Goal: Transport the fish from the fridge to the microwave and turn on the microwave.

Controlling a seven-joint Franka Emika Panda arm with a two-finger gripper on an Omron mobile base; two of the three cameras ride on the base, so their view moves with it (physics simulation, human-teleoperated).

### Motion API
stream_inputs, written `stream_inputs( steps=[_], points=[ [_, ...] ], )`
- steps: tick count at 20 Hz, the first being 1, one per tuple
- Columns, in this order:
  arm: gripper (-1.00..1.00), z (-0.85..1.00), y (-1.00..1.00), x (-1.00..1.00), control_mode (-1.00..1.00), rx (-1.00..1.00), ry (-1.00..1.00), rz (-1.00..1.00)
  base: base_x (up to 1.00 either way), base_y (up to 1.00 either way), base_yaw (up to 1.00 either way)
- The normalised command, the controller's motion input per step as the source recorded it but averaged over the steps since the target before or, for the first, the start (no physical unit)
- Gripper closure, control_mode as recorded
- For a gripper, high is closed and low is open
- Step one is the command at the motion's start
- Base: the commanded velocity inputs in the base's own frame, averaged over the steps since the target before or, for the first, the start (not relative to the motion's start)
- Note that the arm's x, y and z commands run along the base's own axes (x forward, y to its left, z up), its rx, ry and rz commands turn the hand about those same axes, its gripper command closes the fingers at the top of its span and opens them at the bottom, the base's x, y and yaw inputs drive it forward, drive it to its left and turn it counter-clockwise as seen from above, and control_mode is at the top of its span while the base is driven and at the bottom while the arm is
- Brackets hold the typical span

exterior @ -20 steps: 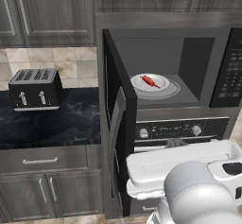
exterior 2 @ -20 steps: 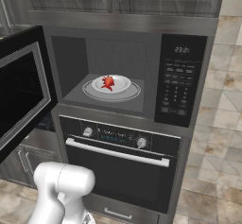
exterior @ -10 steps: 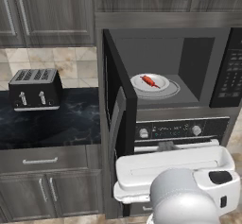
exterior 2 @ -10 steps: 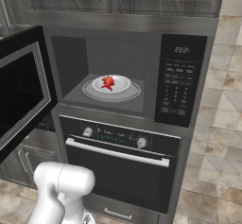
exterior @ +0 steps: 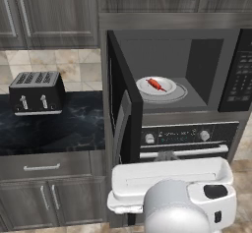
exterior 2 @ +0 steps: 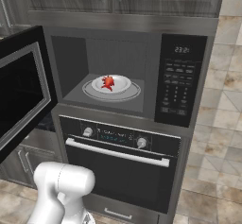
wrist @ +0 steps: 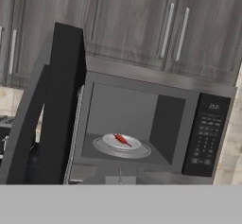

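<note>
The microwave (exterior 2: 182,81) stands open, and its door (exterior: 123,119) is swung out to the left. The small red-orange fish (exterior: 156,84) lies on a white round plate (exterior: 170,85) on the turntable inside. From the right the fish (exterior 2: 108,82) shows on the same plate (exterior 2: 122,81). In the hand view the fish (wrist: 122,140) is straight ahead and well away from my gripper (wrist: 120,176). The gripper is shut and holds nothing, below and in front of the microwave opening. The fridge is out of view.
The open microwave door (wrist: 56,109) juts far into the room on the left. A black oven (exterior 2: 118,157) with knobs and a horizontal handle sits below. A black toaster (exterior: 35,92) stands on the dark counter (exterior: 59,129). Dark wooden cabinets hang above.
My arm's white link has sunk a little and its round joint has shifted left in the left base view. The fish, plate and door have not moved.
</note>
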Motion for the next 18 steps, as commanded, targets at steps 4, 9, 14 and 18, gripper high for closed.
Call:
stream_inputs(
  steps=[4, 9, 14, 18],
  points=[
    [1.00, -0.08, 0.13, -0.01, -1.00, 0.00, -0.01, -0.05, 0.00, 0.00, 0.00],
    [1.00, -0.08, 0.18, 0.00, -1.00, 0.00, 0.00, -0.06, 0.00, 0.00, 0.00],
    [1.00, -0.15, 0.28, 0.00, -1.00, 0.00, -0.01, -0.09, 0.00, 0.00, 0.00],
    [1.00, -0.14, 0.25, 0.00, -1.00, 0.00, 0.00, -0.08, 0.00, 0.00, 0.00]
  ],
)
